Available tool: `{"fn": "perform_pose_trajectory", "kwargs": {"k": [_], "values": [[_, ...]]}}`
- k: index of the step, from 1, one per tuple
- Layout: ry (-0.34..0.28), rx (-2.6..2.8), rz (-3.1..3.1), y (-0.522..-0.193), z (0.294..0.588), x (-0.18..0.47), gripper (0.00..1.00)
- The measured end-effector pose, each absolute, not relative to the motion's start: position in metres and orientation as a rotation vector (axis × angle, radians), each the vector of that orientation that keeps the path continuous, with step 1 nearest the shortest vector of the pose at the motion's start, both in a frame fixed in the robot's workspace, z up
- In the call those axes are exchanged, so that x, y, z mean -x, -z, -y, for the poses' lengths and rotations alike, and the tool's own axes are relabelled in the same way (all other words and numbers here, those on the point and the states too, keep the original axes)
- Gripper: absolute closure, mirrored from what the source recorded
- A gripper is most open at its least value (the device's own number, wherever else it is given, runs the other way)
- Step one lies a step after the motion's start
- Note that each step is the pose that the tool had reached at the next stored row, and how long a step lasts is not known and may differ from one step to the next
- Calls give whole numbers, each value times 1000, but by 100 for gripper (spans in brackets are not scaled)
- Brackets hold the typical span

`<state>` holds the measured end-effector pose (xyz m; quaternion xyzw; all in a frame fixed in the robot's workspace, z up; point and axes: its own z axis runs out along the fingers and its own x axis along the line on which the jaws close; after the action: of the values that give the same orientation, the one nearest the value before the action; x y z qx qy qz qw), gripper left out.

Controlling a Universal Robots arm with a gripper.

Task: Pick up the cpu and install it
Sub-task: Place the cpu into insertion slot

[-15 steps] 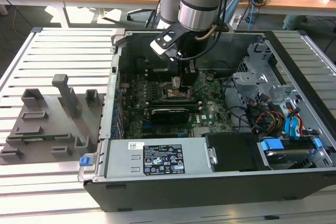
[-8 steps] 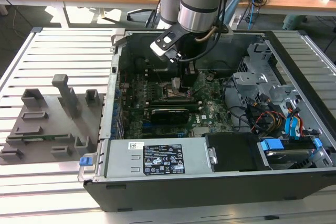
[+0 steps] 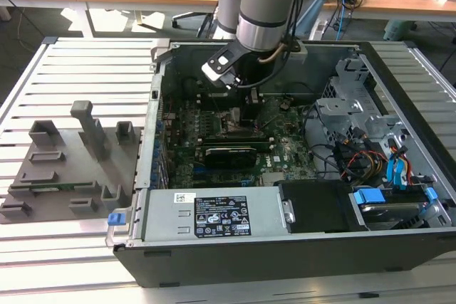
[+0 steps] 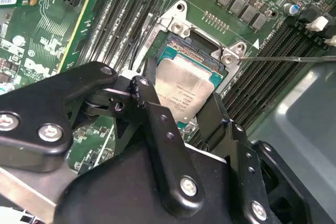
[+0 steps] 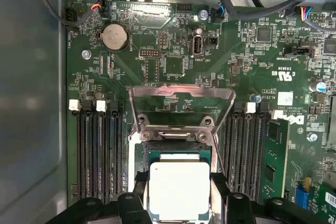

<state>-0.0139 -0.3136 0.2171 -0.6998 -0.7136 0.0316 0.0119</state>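
Slatted desk (image 3: 78, 69), one open computer case (image 3: 285, 258). Cpu (image 5: 179, 190): clamped in pincer (image 5: 178, 184), at the motherboard socket (image 5: 178, 148), load plate (image 5: 181, 98) raised. Pickup done; seating and release apparently outstanding. Grey tray (image 3: 64, 169) alongside the case.

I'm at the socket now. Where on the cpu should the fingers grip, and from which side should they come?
Grip the cpu by two opposite thin edges, coming straight down from above. It is a flat square with a smooth metal top, so only the edges offer purchase. The gripper holds it that way over the open socket.
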Motion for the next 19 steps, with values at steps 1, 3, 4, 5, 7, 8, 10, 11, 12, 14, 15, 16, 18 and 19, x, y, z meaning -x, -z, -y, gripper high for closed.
{"fn": "perform_pose_trajectory", "kwargs": {"k": [1,3,4,5,7,8,10,11,12,14,15,16,18,19], "values": [[-98,2182,2225,-213,313,16,45],[-98,2183,2224,-208,313,16,45],[-98,2184,2223,-204,313,16,45],[-98,2187,2220,-202,313,16,45],[-98,2191,2216,-201,313,16,45],[-98,2191,2216,-200,313,16,45],[-98,2191,2216,-199,313,16,45],[-98,2191,2216,-199,313,16,45],[-98,2191,2216,-199,313,16,45],[-99,2191,2216,-198,313,16,45],[-99,2191,2216,-198,313,16,45],[-98,2191,2216,-198,313,16,45],[-98,2191,2216,-198,313,16,45],[-98,2191,2216,-198,313,16,45]]}}
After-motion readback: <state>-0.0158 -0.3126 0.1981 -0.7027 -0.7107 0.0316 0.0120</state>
